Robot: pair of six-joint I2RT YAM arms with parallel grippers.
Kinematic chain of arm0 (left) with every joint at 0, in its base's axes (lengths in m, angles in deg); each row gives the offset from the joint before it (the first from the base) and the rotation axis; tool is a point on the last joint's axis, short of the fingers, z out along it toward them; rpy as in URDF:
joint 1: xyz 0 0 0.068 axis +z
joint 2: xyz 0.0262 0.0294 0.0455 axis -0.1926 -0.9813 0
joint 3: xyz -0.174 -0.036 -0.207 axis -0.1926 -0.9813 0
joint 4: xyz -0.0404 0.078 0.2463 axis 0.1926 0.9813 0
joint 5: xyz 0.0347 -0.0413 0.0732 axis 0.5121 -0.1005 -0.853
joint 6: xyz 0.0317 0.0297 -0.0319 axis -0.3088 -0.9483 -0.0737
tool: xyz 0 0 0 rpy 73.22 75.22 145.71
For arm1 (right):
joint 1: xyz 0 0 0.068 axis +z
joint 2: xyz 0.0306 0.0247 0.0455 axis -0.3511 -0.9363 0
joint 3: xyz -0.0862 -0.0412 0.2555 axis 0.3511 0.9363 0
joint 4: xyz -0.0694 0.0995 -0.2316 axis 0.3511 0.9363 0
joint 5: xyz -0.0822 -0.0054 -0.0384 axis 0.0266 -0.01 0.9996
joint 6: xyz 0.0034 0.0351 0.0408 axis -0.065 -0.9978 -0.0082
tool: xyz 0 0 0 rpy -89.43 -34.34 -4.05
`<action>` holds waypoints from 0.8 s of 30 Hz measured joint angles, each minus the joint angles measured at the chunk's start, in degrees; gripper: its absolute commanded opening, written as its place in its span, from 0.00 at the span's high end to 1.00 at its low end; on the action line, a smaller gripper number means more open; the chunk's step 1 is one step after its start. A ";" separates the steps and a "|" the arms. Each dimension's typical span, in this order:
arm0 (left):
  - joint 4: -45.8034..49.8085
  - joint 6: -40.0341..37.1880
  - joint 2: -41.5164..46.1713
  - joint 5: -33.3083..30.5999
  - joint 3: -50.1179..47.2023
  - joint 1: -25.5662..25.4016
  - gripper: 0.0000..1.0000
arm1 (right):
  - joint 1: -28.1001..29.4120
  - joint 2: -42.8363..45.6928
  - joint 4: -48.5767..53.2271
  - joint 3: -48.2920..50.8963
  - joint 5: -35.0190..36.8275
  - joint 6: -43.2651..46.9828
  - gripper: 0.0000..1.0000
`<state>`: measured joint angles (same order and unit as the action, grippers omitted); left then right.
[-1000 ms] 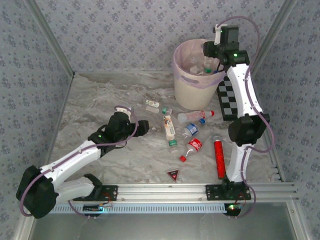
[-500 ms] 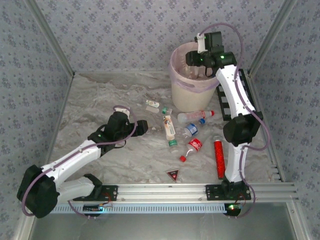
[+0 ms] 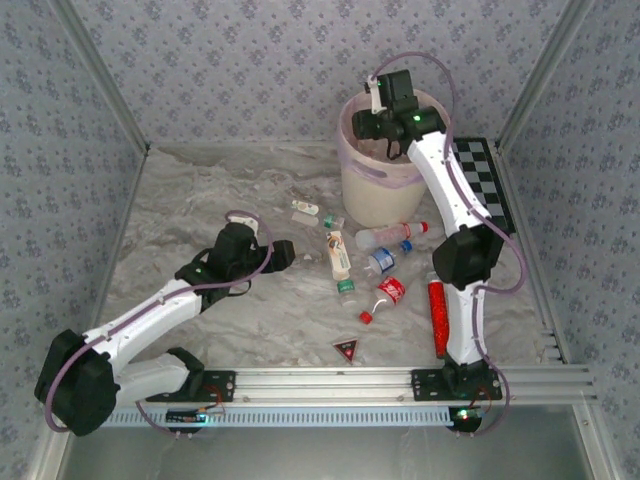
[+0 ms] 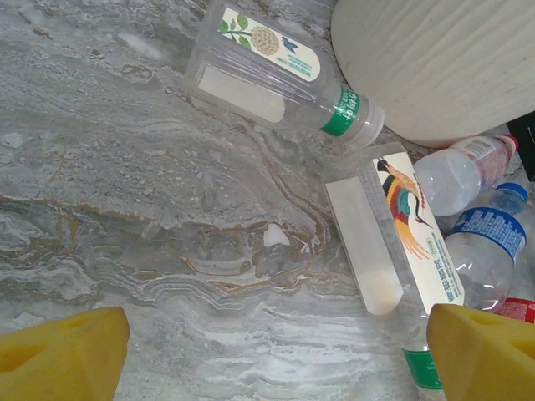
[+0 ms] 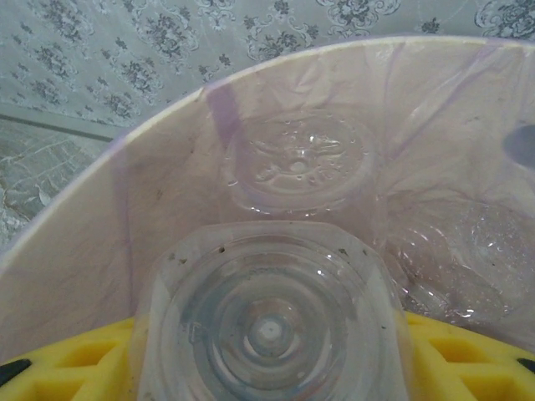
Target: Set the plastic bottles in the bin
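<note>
— Where is the right pincer (image 3: 373,124)?

— Up over the bin (image 3: 375,195), just above the mouth. In its wrist view, the yellow pads (image 5: 75,359) press a clear bottle (image 5: 267,317) from both sides, with its base facing the camera. The pincer is closed partway, gripping it.

— Is that bottle inside the bin?

— It hangs over the opening, held. Past it is the pink liner (image 5: 167,167), and the base of another bottle (image 5: 297,163) rests against the bag, with a crumpled one (image 5: 460,259) beside it.

— And the left pincer (image 3: 284,252)?

— Low over the marbled desk (image 3: 200,200), left of the loose bottles. Its jaws stand wide apart and hold nothing; there is bare desk between the yellow fingertips (image 4: 63,363).

— What lies ahead of it?

— A green-capped bottle (image 4: 267,71) with a flower label lies just beside the bin's cream wall. Nearer lies a crane-label bottle (image 4: 397,234), one end right by a fingertip. Beyond that are a red-capped bottle (image 4: 456,175) and a blue-label bottle (image 4: 489,251), close together.

— Anything else on the desk?

— From above, a red-label bottle (image 3: 387,291) lies nearest the arms' bases. A red glittery tube (image 3: 438,325) lies by the right arm, and a red triangle (image 3: 346,349) sits near the front rail. A checkerboard (image 3: 490,185) lies to the right of the bin.
</note>
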<state>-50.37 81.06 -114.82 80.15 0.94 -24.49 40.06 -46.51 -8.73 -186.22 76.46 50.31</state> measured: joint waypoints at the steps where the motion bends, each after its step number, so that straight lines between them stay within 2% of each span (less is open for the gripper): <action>1: 0.00 0.02 -0.04 0.00 0.00 0.07 0.08 | -0.07 -0.35 -0.07 -0.37 -0.04 -0.55 0.87; 4: -0.02 0.02 -0.72 0.02 0.00 0.24 0.08 | -0.52 -1.75 -0.20 -2.01 -1.55 -1.60 0.79; 7: 0.00 0.02 -1.60 0.39 0.00 0.24 0.08 | -1.46 -2.75 -1.55 -2.56 -5.05 -2.40 0.61; 11: 0.02 0.26 -1.86 0.46 0.00 0.24 0.08 | -2.01 -4.09 1.01 -4.07 -7.74 -3.13 0.46; 18: 0.55 0.26 -1.95 0.50 0.00 0.24 0.08 | -0.96 -5.53 9.62 -7.67 -8.26 -0.90 0.06; 21: 0.39 0.28 -2.99 0.83 0.04 0.26 0.08 | -0.87 -3.96 11.74 -8.94 -8.28 0.13 0.00; 24: 0.15 0.55 -5.16 1.29 0.11 0.26 0.08 | -2.14 -0.24 13.03 -8.98 -8.48 0.48 0.00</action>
<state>-50.22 81.61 -119.98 81.44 1.05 -24.23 37.92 -46.75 4.30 -195.21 67.98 50.79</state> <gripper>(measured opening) 0.917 0.998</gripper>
